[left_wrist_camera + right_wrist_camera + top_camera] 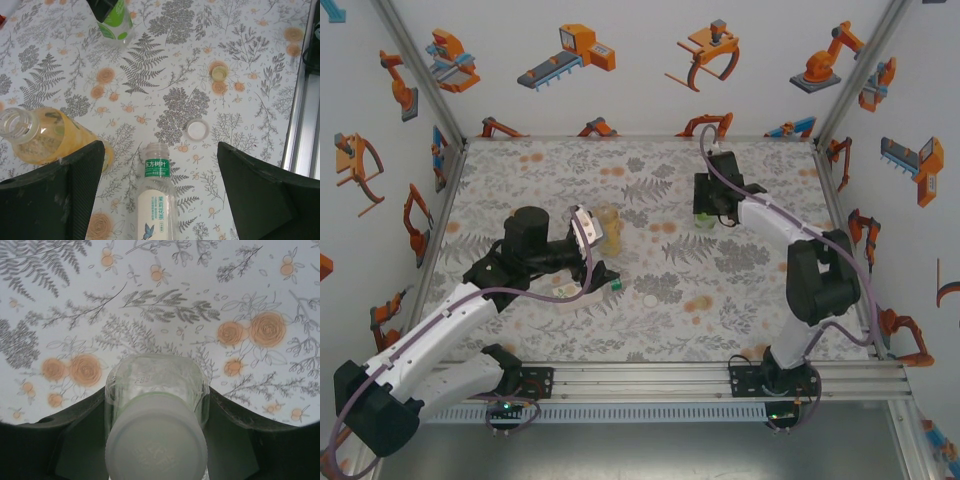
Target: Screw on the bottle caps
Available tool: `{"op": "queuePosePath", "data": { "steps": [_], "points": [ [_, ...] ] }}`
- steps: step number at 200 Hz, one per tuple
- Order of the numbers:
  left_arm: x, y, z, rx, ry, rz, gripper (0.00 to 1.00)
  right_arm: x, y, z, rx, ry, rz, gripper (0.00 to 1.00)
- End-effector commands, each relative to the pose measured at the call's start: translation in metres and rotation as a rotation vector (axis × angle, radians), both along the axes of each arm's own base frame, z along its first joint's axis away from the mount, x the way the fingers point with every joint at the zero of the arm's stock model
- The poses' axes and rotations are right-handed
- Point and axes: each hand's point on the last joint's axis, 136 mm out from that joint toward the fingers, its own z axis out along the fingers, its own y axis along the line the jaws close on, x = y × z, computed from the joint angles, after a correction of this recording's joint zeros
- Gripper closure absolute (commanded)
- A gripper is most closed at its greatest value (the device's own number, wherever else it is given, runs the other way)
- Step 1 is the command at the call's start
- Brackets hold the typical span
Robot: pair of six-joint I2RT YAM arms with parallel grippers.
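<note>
1. The left gripper (160, 147) hangs over the flower-and-fern-patterned counter (760, 290) with its jaws spread wide. It has hold of nothing.

2. Between its two dark fingers (55, 200), touching neither, a pale-labelled bottle (157, 200) lies on its side. The bottle has a green neck band and its mouth is uncapped.

3. The white cap (198, 129) lies loose on the counter, hollow side up, near that bottle's open mouth and a little to one side of it. It is apart from both grippers.

4. A pale yellow-green cap (219, 73) sits farther along the counter beyond the white one, on an orange flower of the pattern. It too is clear of every bottle.

5. An amber bottle (45, 135) with an open mouth sits just beside the left gripper's left finger. The left wrist view does not settle whether it stands straight.

6. Farther back on the right side of the counter, the right gripper (157, 395) is closed on a small green bottle (115, 22), with a finger pressed against each side.

7. In the right wrist view a pale round end of that bottle faces the camera. This is the bottle's cap.

8. In the overhead view the two grippers are well apart, the left near the middle of the counter.
</note>
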Motion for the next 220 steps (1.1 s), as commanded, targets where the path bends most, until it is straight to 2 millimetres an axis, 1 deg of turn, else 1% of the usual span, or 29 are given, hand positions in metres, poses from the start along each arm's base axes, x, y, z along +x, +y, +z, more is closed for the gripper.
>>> {"op": "queuePosePath", "data": {
  "steps": [1, 28, 84, 102, 116, 130, 154, 176, 220],
  "points": [
    [0.001, 0.001, 0.006, -0.021, -0.006, 0.007, 0.15, 0.022, 0.001, 0.013, 0.001, -0.062, 0.023, 0.66],
    [0.002, 0.001, 0.008, -0.028, -0.013, 0.009, 0.15, 0.027, 0.0, 0.008, -0.026, -0.062, 0.039, 0.63],
    [0.001, 0.003, 0.011, -0.035, -0.014, 0.012, 0.12, 0.024, 0.002, -0.005, -0.035, -0.012, 0.059, 0.51],
    [0.002, 0.003, 0.012, -0.035, -0.015, 0.013, 0.1, 0.024, 0.001, -0.004, -0.039, -0.001, 0.058, 0.46],
    [0.001, 0.003, 0.012, -0.036, -0.015, 0.014, 0.09, 0.024, 0.001, 0.001, -0.039, -0.009, 0.058, 0.4],
    [0.002, 0.004, 0.013, -0.037, -0.018, 0.018, 0.08, 0.024, 0.001, 0.009, -0.04, -0.018, 0.062, 0.38],
    [0.003, 0.005, 0.012, -0.035, -0.013, 0.025, 0.06, 0.022, 0.0, 0.022, -0.049, -0.023, 0.066, 0.37],
    [0.003, 0.006, 0.013, -0.038, -0.018, 0.029, 0.06, 0.019, -0.001, 0.039, -0.046, -0.042, 0.068, 0.36],
    [0.016, 0.018, 0.019, -0.038, -0.047, 0.115, 0.05, 0.005, -0.004, 0.073, -0.034, -0.065, 0.07, 0.36]
  ]
}}
